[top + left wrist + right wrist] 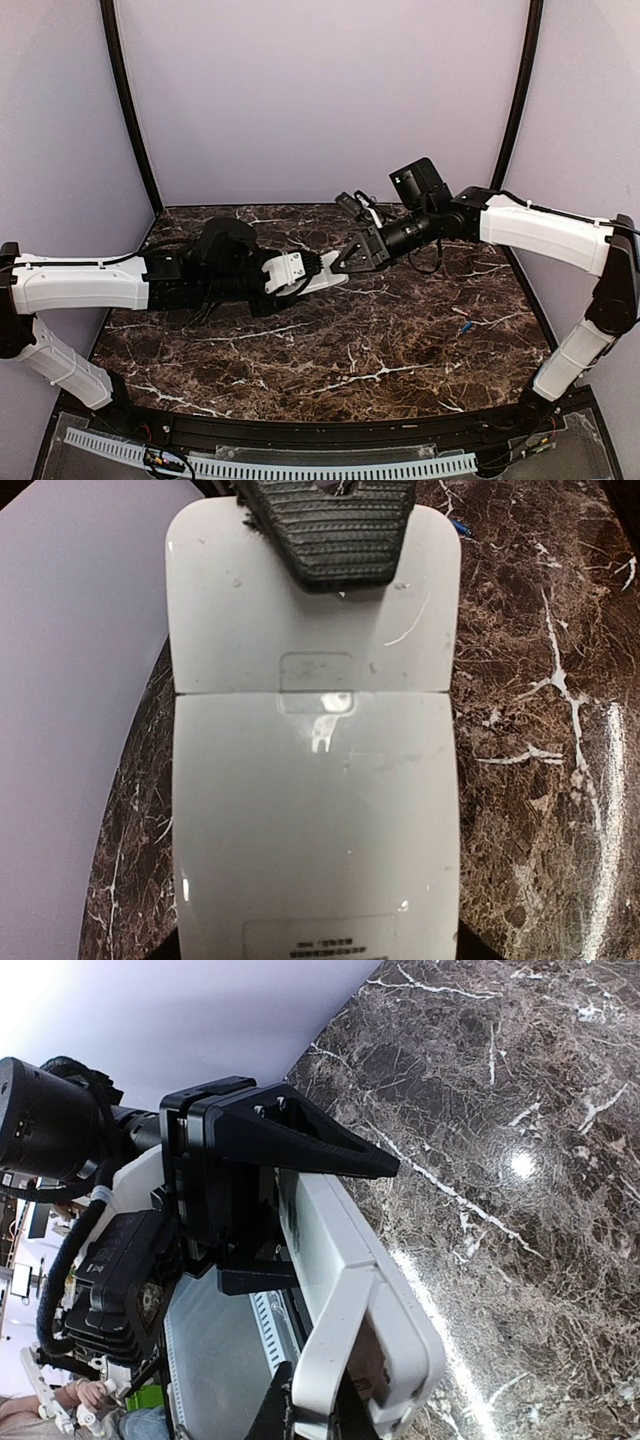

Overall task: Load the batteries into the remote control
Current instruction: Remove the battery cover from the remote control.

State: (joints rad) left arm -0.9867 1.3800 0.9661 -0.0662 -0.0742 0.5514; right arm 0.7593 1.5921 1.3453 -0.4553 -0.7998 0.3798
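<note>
Above the counter's [300,370] centre, the left end effector [308,272] clamps the remote control [315,780], back upward. The right end effector [347,262] closes at its far end. Hard tugging could wrench it loose. A blue battery [465,325] lies at 4 o'clock.

A dark brown marble worktop [350,360] streaked with white veins fills the middle of the scene. Pale lavender walls [320,90] stand behind and to either side, with a black pole [128,105] rising at each back corner. A slotted white strip [300,465] runs along the near edge. A bright glare spot [520,1165] shines on the stone.
</note>
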